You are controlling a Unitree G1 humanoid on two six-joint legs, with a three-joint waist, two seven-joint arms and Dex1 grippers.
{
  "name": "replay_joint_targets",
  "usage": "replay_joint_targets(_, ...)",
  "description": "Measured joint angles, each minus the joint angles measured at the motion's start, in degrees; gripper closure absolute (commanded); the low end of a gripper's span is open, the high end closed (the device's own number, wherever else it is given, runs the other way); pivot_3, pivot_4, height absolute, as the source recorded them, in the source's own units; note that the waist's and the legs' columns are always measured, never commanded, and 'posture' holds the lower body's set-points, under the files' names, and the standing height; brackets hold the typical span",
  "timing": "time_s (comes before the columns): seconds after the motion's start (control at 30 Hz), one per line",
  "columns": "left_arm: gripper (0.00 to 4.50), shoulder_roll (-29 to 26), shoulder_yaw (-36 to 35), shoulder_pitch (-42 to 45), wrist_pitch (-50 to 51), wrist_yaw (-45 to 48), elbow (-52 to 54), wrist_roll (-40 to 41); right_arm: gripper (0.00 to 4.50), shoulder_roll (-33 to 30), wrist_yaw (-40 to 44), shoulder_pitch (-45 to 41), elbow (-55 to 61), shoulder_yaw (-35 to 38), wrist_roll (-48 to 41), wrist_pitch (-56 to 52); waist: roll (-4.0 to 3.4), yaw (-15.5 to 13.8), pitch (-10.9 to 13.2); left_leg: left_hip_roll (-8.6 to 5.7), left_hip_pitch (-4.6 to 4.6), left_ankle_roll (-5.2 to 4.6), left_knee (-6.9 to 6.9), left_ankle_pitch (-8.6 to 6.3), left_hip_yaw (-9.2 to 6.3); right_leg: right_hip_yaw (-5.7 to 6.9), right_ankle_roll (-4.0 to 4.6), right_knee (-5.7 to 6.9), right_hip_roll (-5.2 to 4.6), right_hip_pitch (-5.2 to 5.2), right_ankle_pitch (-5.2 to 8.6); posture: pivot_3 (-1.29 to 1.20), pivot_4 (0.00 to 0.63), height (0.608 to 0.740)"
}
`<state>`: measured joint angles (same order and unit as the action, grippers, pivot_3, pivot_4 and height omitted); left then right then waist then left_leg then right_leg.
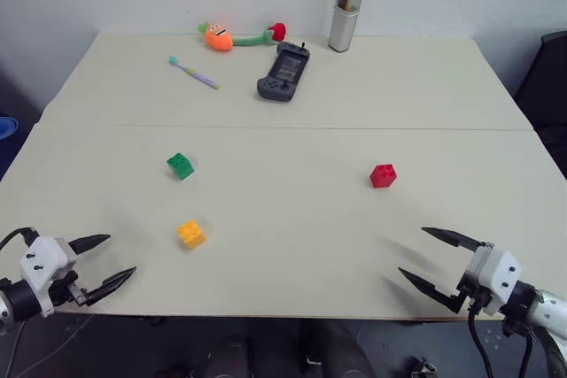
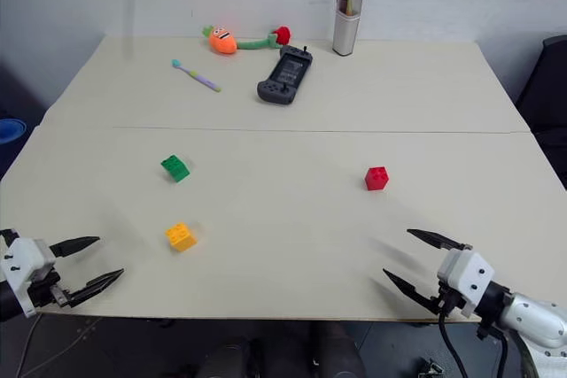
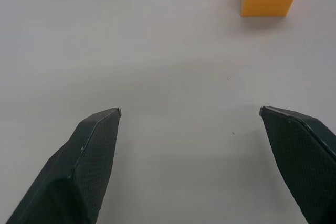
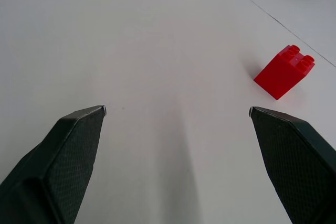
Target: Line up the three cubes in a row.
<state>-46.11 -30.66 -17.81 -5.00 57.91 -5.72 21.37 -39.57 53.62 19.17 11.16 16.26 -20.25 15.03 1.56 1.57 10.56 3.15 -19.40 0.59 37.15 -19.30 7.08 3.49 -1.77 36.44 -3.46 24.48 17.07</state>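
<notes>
Both grippers, left gripper (image 1: 102,258) and right gripper (image 1: 428,257), we see spread wide at the frame's lower corners; small red (image 1: 383,175), green (image 1: 180,165) and yellow-orange (image 1: 190,234) studded plastic cubes sit scattered mid-desk (image 1: 283,219).

I see a smooth, matt, cream worktop (image 1: 292,227). The red cube (image 4: 284,71) is shiny, hard plastic with round studs on top. The green cube (image 1: 180,165) and the yellow cube (image 1: 190,234) look like the same plastic. My end effector fingers (image 3: 89,166) are black, with a fine bumpy grain. At the back lies a soft, fuzzy cloth carrot toy (image 1: 219,37), a dark matt plastic game controller (image 1: 283,72), a thin plastic toothbrush (image 1: 193,73), and a see-through shiny tube (image 1: 346,6).
</notes>
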Motion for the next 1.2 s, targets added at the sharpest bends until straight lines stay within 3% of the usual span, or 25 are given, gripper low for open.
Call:
replay_joint_targets(0.1, 0.04, 0.0, 0.0, 1.4, 0.3, -0.1, 0.1, 0.3, 0.0, 1.0, -1.5, -0.2, 0.1, 0.1, -0.2, -0.9, 0.03, -0.1, 0.0, 0.01, 0.0, 0.02, -0.02, 0.01, -0.02, 0.02, 0.0, 0.01, 0.01, 0.01, 0.0, 0.0, 0.15, 0.74)
replay_joint_targets(0.27, 0.04, -4.4, -0.2, 2.2, 22.0, 4.5, 12.3, 17.2, 0.0, 5.1, -7.9, 6.3, 4.2, 8.3, -4.7, -6.2, 0.02, -0.7, 0.0, -0.01, -0.07, 0.08, 0.0, 0.01, -0.11, 0.04, 0.01, 0.02, -0.04, 0.01, 0.01, 0.0, 0.15, 0.74)
replay_joint_targets(0.43, 0.04, -3.8, 5.1, 8.4, 21.4, 5.0, 19.1, 16.2, 0.0, 11.8, -13.9, 12.2, 4.1, 12.3, -2.3, -5.7, -0.04, -1.3, 0.0, -0.02, 0.04, 0.13, -0.03, 0.03, -0.09, 0.0, 0.04, 0.04, 0.0, -0.06, 0.02, 0.0, 0.15, 0.74)
replay_joint_targets(0.57, 0.04, -1.6, 10.9, 13.1, 16.7, 4.5, 20.7, 11.5, 0.0, 16.5, -19.4, 10.8, 3.4, 10.9, 0.7, -6.3, -0.1, -0.2, -0.1, -0.02, 0.09, 0.14, -0.04, 0.05, 0.06, -0.17, 0.04, 0.13, 0.05, -0.09, 0.02, 0.0, 0.15, 0.74)
replay_joint_targets(0.93, 0.04, 0.3, 15.1, 19.6, 15.2, 4.3, 18.3, 9.6, 0.0, 17.5, -32.3, -15.2, 13.2, -2.6, -1.2, -32.4, -0.11, 1.1, 0.0, -0.01, 0.13, 0.45, -0.02, 0.26, 0.13, -0.36, 0.05, 0.44, 0.17, 0.13, 0.05, 0.0, 0.15, 0.74)
replay_joint_targets(1.2, 0.04, 1.1, 16.7, 19.9, 15.3, 3.6, 18.5, 9.0, 0.0, 20.1, -39.2, -31.7, -2.0, -7.3, 4.6, -36.0, -0.1, 0.8, 0.0, -0.05, 0.04, 0.42, 0.06, 0.27, 0.18, -0.36, 0.03, 0.4, 0.12, 0.16, 0.03, 0.0, 0.15, 0.74)
